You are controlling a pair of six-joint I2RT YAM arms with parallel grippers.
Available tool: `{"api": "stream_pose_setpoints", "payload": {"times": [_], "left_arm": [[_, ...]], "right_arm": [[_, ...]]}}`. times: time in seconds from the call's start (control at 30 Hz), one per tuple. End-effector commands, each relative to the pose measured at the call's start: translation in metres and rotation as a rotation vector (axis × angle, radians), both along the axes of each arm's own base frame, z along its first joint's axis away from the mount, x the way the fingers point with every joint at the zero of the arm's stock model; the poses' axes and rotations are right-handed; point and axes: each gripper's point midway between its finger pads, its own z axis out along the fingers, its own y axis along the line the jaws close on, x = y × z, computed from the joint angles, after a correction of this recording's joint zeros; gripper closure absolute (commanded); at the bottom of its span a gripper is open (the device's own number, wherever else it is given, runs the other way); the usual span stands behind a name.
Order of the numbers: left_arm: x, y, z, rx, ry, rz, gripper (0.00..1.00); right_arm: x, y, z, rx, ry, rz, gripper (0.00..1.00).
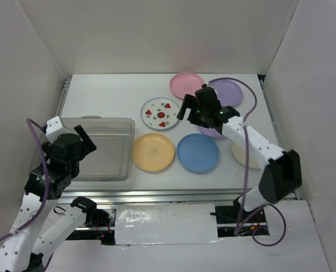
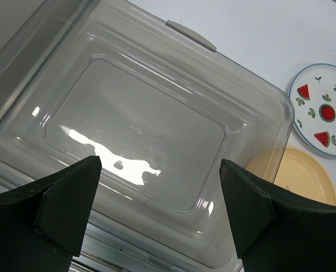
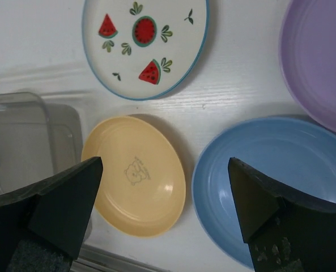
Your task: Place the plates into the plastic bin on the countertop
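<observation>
Left gripper hangs over the plastic bin at the countertop's left end, jaws wide apart, holding nothing. Right gripper hovers above the plates, jaws also apart and holding nothing. The watermelon plate, yellow-orange plate, blue plate and pink plate lie on the countertop right of the bin. The right arm hides most of one purple plate and part of the cream plate.
</observation>
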Motion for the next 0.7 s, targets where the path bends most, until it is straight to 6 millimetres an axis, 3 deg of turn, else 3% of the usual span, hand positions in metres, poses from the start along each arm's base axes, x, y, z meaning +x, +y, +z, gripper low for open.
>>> {"api": "stream_pose_setpoints", "payload": {"times": [0.0, 0.03, 0.07, 0.13, 0.17, 0.23, 0.27, 0.4, 0.5, 0.53, 0.67], "left_arm": [[0.005, -0.001, 0.007, -0.003, -0.035, 0.004, 0.01], [0.005, -0.001, 0.006, -0.003, -0.031, 0.002, 0.01], [0.006, -0.001, 0.005, 0.003, -0.019, 0.005, 0.01], [0.008, -0.002, 0.003, 0.008, -0.006, 0.001, 0.01], [0.008, -0.002, 0.002, 0.011, -0.002, 0.001, 0.01], [0.01, -0.003, 0.001, 0.013, 0.004, -0.008, 0.01], [0.009, -0.003, 0.0, 0.015, 0.007, -0.011, 0.01], [0.01, -0.004, 0.002, 0.014, 0.0, -0.023, 0.01], [0.012, -0.011, 0.003, 0.007, -0.007, -0.068, 0.01], [0.012, -0.012, 0.003, 0.007, -0.006, -0.076, 0.01], [0.014, -0.014, 0.001, 0.009, 0.009, -0.085, 0.01]], "right_arm": [[0.044, 0.016, 0.011, 0.053, -0.04, -0.054, 0.0], [0.057, 0.016, 0.012, 0.054, -0.036, -0.081, 0.0], [0.067, 0.017, -0.02, 0.02, 0.03, -0.09, 0.0], [0.08, 0.024, -0.031, 0.036, 0.056, -0.07, 0.02], [0.086, 0.024, -0.053, 0.023, 0.094, -0.078, 0.02], [0.094, 0.027, -0.064, 0.036, 0.113, -0.084, 0.03], [0.098, 0.022, -0.08, 0.029, 0.144, -0.104, 0.04], [0.106, 0.013, -0.108, 0.042, 0.177, -0.151, 0.05], [0.111, 0.017, -0.13, 0.058, 0.234, -0.119, 0.09], [0.112, 0.019, -0.127, 0.069, 0.231, -0.109, 0.1], [0.116, 0.023, -0.145, 0.072, 0.268, -0.09, 0.12]]}}
